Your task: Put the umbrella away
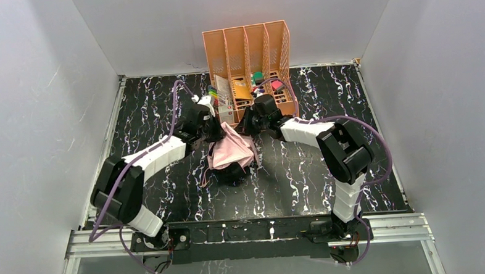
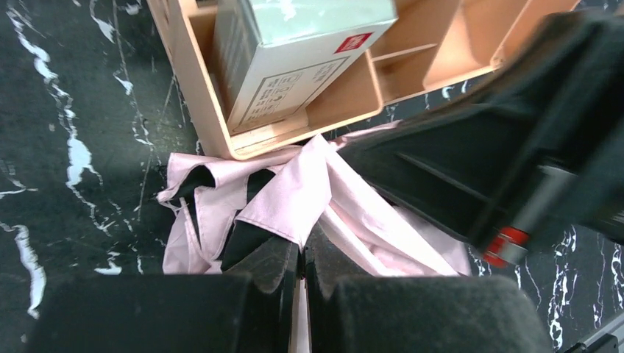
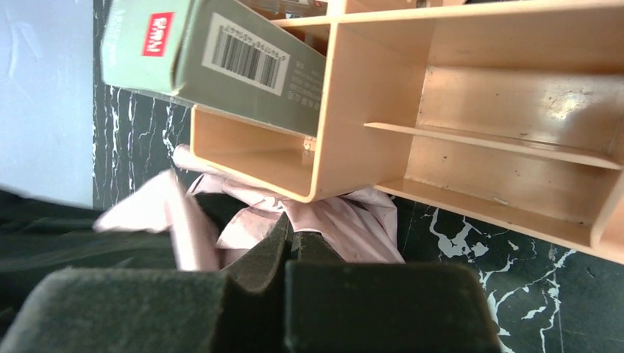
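From above, the pale pink and black folding cloth umbrella (image 1: 231, 151) lies crumpled on the black table with white streaks (image 1: 328, 182). It sits just in front of the orange plastic desk organiser (image 1: 249, 56), which has walls full of little holes. The left gripper (image 1: 218, 133) and the right gripper (image 1: 247, 127) meet at the umbrella's far edge.

In the left wrist view, the left fingers (image 2: 268, 265) are squeezed together. A thin strip of soft pink cloth looks pinched between them. A grey-green cardboard box (image 2: 294, 59) leans in the organiser just behind.

In the right wrist view, the right fingers (image 3: 261, 254) are squeezed together too. Their tips are down in the cloth, but I cannot tell if they really hold any.

The cloth is thin and smooth, so it could slip out. The floppy folds could also catch on the organiser's hard corner and drag it.
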You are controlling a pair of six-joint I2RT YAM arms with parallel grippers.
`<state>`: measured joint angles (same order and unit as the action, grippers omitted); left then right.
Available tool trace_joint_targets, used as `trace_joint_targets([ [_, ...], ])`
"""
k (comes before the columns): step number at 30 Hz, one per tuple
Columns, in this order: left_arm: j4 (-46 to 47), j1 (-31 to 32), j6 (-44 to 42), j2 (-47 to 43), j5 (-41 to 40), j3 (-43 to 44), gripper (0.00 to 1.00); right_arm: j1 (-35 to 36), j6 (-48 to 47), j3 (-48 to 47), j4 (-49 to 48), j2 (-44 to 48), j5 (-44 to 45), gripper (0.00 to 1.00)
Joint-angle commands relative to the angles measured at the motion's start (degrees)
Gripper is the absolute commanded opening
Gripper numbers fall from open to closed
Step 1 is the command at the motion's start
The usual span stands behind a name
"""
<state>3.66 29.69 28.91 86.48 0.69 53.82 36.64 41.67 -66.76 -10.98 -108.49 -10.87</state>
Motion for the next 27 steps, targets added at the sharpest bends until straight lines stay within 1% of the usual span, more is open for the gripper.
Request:
trace_joint_targets([
  [1, 2.8, -1.5, 0.7, 4.5, 4.2, 0.6, 0.0, -0.4, -2.6, 1.2, -1.8, 5.2, -2.2, 0.0],
  [2, 2.5, -1.5, 0.8, 5.9, 4.2, 0.7, 0.0, -0.4, -3.2, 1.5, -1.8, 6.3, -1.8, 0.0],
  [3, 2.2, -1.5, 1.0, 6.6, 4.0, 0.6, 0.0, -0.4, -3.9, 1.8, -1.6, 7.5, -1.0, 0.03],
  [7, 2.0, -1.6, 1.7, 7.1, 2.5, -1.3, 0.0, -0.5, -8.2, 3.3, 1.8, 14.3, 4.4, 0.25],
  [11, 1.8, -2.1, 2.1, 7.4, 1.7, -2.8, 0.0, -0.6, -13.9, 8.5, 3.7, 22.9, 7.7, 0.41],
  [12, 1.7, -2.1, 2.2, 7.6, 1.4, -3.1, 0.0, -0.6, -15.7, 10.3, 3.8, 25.4, 7.7, 0.44],
  [14, 1.2, -2.4, 2.4, 8.3, 0.9, -3.2, 0.0, -0.6, -18.5, 14.3, 3.7, 30.3, 7.2, 0.54],
  [16, 0.4, -2.5, 2.9, 9.2, 0.2, -3.2, 0.0, -0.6, -21.2, 18.5, 3.2, 35.1, 4.5, 0.62],
  [18, -0.2, -2.7, 3.5, 9.7, 0.1, -3.6, 0.0, -0.5, -23.5, 22.4, 2.9, 39.4, -1.4, 0.65],
  [21, -0.1, -3.0, 4.3, 10.4, -1.7, -4.8, 0.0, 0.6, -23.0, 29.9, -1.6, 45.6, -7.6, 0.67],
  [24, -0.1, -3.1, 4.6, 11.0, -1.8, -5.3, 0.0, 4.4, -22.5, 36.3, -6.7, 49.0, -8.3, 0.68],
  [27, 0.0, -3.1, 4.8, 11.6, -1.6, -5.5, 0.0, 9.6, -23.4, 39.6, -11.4, 48.1, -5.8, 0.7],
])
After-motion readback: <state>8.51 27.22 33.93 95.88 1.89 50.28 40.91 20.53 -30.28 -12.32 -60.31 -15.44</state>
